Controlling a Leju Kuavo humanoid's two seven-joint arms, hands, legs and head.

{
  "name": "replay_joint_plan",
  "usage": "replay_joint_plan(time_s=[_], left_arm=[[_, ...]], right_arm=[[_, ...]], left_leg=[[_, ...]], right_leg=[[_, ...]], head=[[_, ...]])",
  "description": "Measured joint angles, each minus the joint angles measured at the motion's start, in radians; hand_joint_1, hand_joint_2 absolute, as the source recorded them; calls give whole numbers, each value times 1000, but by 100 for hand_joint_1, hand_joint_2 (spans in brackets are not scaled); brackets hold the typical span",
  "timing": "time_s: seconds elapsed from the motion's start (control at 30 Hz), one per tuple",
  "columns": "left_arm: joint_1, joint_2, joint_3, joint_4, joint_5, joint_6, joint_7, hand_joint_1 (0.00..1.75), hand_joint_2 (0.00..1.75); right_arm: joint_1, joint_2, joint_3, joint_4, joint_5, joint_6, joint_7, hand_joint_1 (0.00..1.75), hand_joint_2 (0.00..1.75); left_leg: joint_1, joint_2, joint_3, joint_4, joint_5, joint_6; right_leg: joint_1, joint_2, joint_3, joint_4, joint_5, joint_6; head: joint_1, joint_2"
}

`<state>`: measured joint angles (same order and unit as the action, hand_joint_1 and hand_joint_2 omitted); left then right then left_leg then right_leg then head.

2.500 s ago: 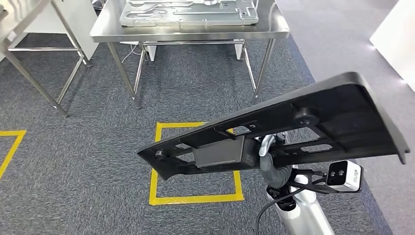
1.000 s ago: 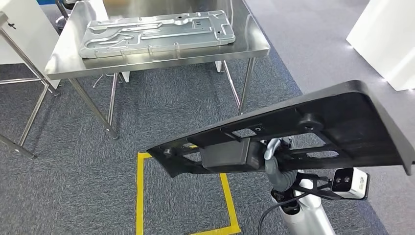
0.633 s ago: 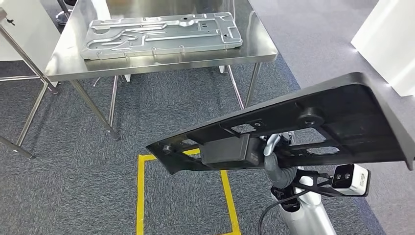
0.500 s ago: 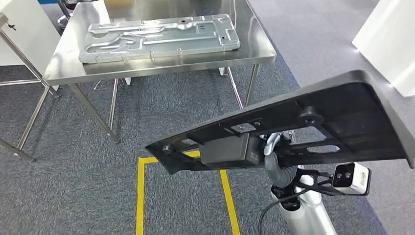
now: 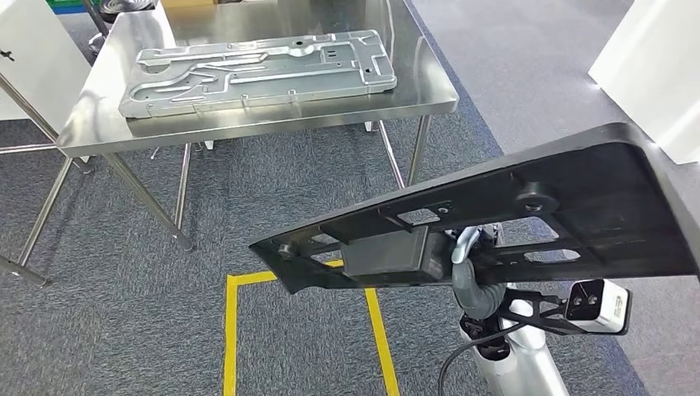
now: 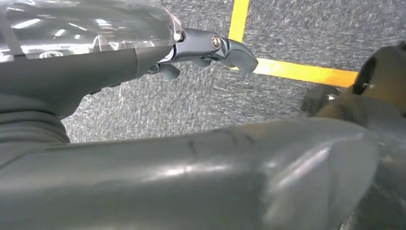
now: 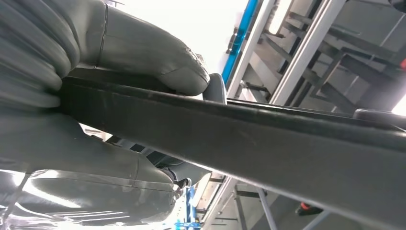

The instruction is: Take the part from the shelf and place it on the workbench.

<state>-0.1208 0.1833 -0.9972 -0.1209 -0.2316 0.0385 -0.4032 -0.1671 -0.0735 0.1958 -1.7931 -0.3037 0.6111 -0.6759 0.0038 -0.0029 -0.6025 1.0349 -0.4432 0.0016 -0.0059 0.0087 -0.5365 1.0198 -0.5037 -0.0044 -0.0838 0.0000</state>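
Gripped black part (image 5: 528, 223) in right hand (image 5: 469, 276), thumb clamped over edge; left hand (image 6: 210, 48) hung empty, fingers loosely apart; steel desk (image 5: 429, 91) at 11 o'clock.

The black part (image 5: 512, 223) ran off the right edge of the head view, so I could not see one corner of its far end. It covered most of my right hand (image 5: 468, 276), leaving a thumb and wrist visible. The workbench (image 5: 248, 124) was cut at the upper edge. My left hand (image 6: 143, 52) showed blurred, too close.
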Motion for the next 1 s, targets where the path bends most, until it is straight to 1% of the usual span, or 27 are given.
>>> replay_joint_plan(time_s=[0.03,0.1,0.13,0.17,0.23,0.27,0.3,0.33,0.37,0.4,0.43,0.47,0.5,0.57,0.6,0.63,0.67,0.7,0.73,0.77,0.8,0.83,0.87,0.9,0.93,0.97,1.0], left_arm=[[-1,0,0,0,0,0,0,0,0],[0,1,0,0,0,0,0,0,0],[0,2,0,0,0,0,-1,0,0],[-1,2,0,0,0,0,-1,0,0],[-1,2,0,0,0,0,-1,0,0],[-1,2,0,0,0,0,-1,0,0],[0,2,0,0,0,-1,-1,0,0],[1,1,0,0,0,-1,-2,0,0],[2,1,0,0,0,-2,-2,0,0],[2,1,0,0,0,-2,-2,0,0],[2,1,0,0,0,-2,-3,0,0],[1,1,0,0,0,-2,-3,0,0],[0,1,0,0,0,-3,-3,0,0],[-1,1,0,0,0,-3,-3,0,0],[-2,1,0,0,0,-3,-3,0,0],[-3,1,0,0,0,-3,-3,0,0],[-4,1,0,0,0,-2,-4,0,0],[-3,1,0,0,0,-2,-4,0,0],[-2,1,0,0,0,-2,-5,0,0],[0,1,0,0,0,-2,-5,0,0],[2,1,0,0,0,-2,-5,0,0],[4,1,0,0,0,-2,-5,0,0],[6,1,0,0,0,-2,-6,0,0],[6,1,0,0,0,-2,-6,0,0],[6,1,0,0,0,-2,-7,0,0],[6,2,0,0,0,-2,-8,0,0],[6,2,0,0,0,-2,-10,0,0]], right_arm=[[-1,0,0,0,0,0,-1,175,175],[-2,-1,-2,0,0,0,-3,175,175],[-3,-3,-2,0,0,0,-4,175,175],[-3,-5,-4,0,0,-1,-5,175,175],[-1,-9,-6,2,0,-2,-7,175,175],[0,-10,-7,4,0,-3,-7,175,175],[2,-12,-7,6,0,-3,-8,175,175],[3,-13,-8,8,0,-4,-8,175,175],[3,-15,-9,8,0,-4,-8,175,175],[3,-17,-9,9,0,-4,-9,175,175],[3,-18,-10,9,0,-4,-9,175,175],[3,-18,-10,8,0,-4,-9,175,175],[3,-18,-10,8,0,-4,-9,175,175],[4,-19,-10,8,1,-6,-9,175,175],[4,-19,-10,7,2,-7,-9,175,175],[5,-19,-10,6,2,-8,-9,175,175],[5,-19,-10,5,3,-10,-9,175,175],[6,-19,-10,5,3,-11,-9,175,175],[8,-19,-9,5,4,-13,-9,175,175],[10,-19,-9,5,5,-15,-9,175,175],[12,-19,-9,5,6,-16,-9,175,175],[14,-18,-9,6,8,-17,-8,175,175],[14,-18,-9,6,10,-17,-8,175,175],[14,-18,-9,5,11,-17,-8,175,175],[14,-18,-8,5,12,-17,-8,175,175],[14,-18,-8,5,15,-18,-7,175,175],[13,-18,-8,5,20,-20,-6,175,175]], left_leg=[[-2,0,2,-5,-3,3],[4,0,9,-15,-3,13],[7,0,15,-21,-3,19],[10,0,21,-26,-4,24],[9,0,29,-28,-11,29],[9,0,33,-27,-15,30],[9,0,39,-27,-21,29],[9,-1,46,-27,-27,28],[10,-1,56,-27,-33,26],[10,-1,65,-27,-41,22],[8,-2,72,-26,-49,17],[6,-2,77,-26,-56,11],[4,-2,80,-27,-61,5],[3,0,89,-32,-70,-7],[5,1,92,-28,-75,-13],[6,2,88,-8,-85,-17],[7,2,69,34,-103,-21],[9,2,35,99,-126,-24],[9,2,-11,173,-151,-26],[9,2,-55,237,-165,-28],[9,2,-89,272,-161,-28],[9,2,-103,267,-134,-27],[8,2,-99,223,-88,-23],[8,2,-80,151,-34,-18],[4,2,-56,85,3,-12],[1,2,-36,36,24,-6],[-3,1,-23,8,27,0]], right_leg=[[0,1,1,-2,-1,6],[1,-1,3,2,-9,17],[1,-3,-5,24,-22,22],[1,-4,-25,68,-43,26],[-3,-4,-100,201,-93,32],[-5,-5,-138,257,-105,35],[-7,-5,-161,281,-96,37],[-9,-6,-164,265,-67,38],[-11,-7,-148,212,-22,39],[-13,-9,-121,139,23,38],[-12,-10,-94,74,50,35],[-11,-11,-75,30,63,30],[-9,-11,-65,10,61,24],[-7,-7,-58,6,50,9],[-8,-6,-52,2,47,2],[-9,-5,-44,-2,44,-5],[-9,-6,-35,-5,40,-11],[-9,-7,-27,-7,35,-16],[-8,-8,-20,-7,28,-19],[-6,-7,-12,-7,21,-21],[-5,-6,-4,-7,13,-21],[-5,-5,7,-7,4,-21],[-4,-4,21,-7,-6,-19],[-4,-3,36,-8,-17,-17],[-2,-3,48,-8,-28,-13],[-1,-2,58,-10,-37,-8],[0,-2,66,-13,-43,-3]], head=[[0,0],[0,0],[0,0],[0,0],[0,0],[0,0],[0,0],[0,0],[0,0],[0,0],[0,0],[0,0],[0,0],[0,0],[0,0],[0,0],[0,0],[0,0],[0,0],[0,0],[0,0],[0,0],[0,0],[0,0],[0,0],[0,0],[0,0]])
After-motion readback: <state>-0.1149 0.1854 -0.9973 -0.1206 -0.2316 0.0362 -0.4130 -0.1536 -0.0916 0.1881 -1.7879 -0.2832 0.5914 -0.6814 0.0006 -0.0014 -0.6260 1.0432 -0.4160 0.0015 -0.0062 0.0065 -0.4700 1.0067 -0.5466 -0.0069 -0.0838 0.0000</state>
